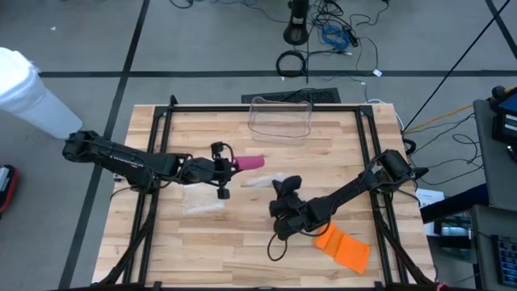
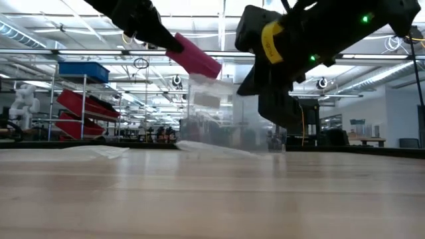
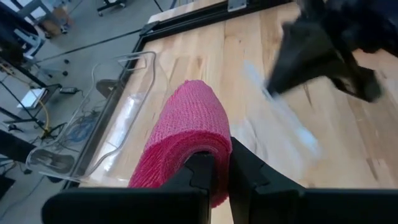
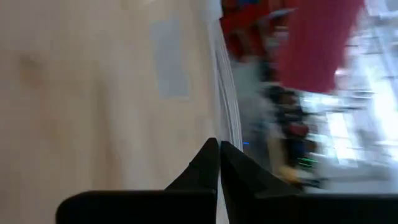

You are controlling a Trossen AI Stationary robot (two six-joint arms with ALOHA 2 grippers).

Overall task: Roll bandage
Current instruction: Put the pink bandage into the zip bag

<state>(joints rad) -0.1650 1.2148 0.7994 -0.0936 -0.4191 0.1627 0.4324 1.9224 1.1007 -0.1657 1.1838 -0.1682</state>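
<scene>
We saw the left gripper (image 1: pixel 233 164) clamped on the pink bandage roll (image 1: pixel 251 162) mid-frame, lifted, long axis pointing right; right gripper (image 1: pixel 283 187) pinched empty just lower right, nearer than any other

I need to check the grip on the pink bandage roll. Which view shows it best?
The left wrist view: the pink woven bandage roll fills it, pinched by the left gripper. High and low views show it small; the right wrist view blurs it.

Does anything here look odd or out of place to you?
Nothing looks spilled or broken. The left end effector holds the pink bandage roll in the air. An orange bandage lies loose and unrolled near the table's front right corner.
</scene>
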